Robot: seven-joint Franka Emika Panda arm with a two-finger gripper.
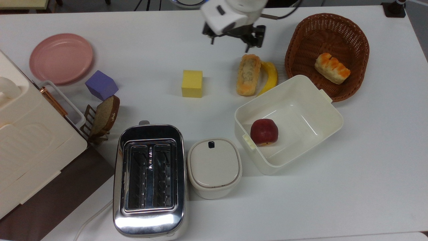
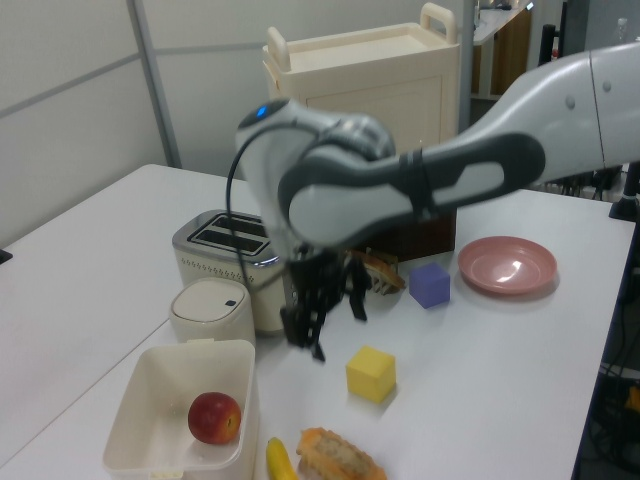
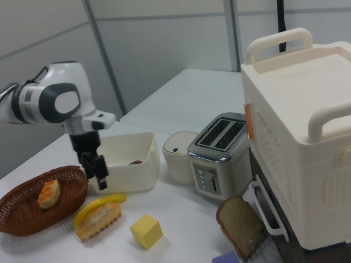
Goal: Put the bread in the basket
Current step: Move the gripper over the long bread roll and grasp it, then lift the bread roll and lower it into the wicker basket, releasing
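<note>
The bread (image 1: 248,74) is a long golden-tan loaf with a pale speckled centre. It lies on the white table with a banana (image 1: 270,77) along its side, and it shows low in the left view (image 2: 338,455) and the right view (image 3: 98,219). The brown wicker basket (image 1: 301,33) stands at the top view's upper right and shows in the right view (image 3: 22,222); it holds a ridged bun (image 1: 332,68). My gripper (image 1: 230,45) hangs open and empty above the table, just beyond the bread's far end, and shows in the left view (image 2: 335,325) and the right view (image 3: 94,166).
A white tub (image 1: 327,113) holding a red apple (image 1: 264,131) sits close to the bread and basket. A yellow cube (image 1: 192,83), purple cube (image 1: 101,84), pink plate (image 1: 61,57), toaster (image 1: 149,177), lidded white pot (image 1: 214,167), racked brown slice (image 1: 105,115) and cream cabinet (image 1: 30,144) fill the top view's left.
</note>
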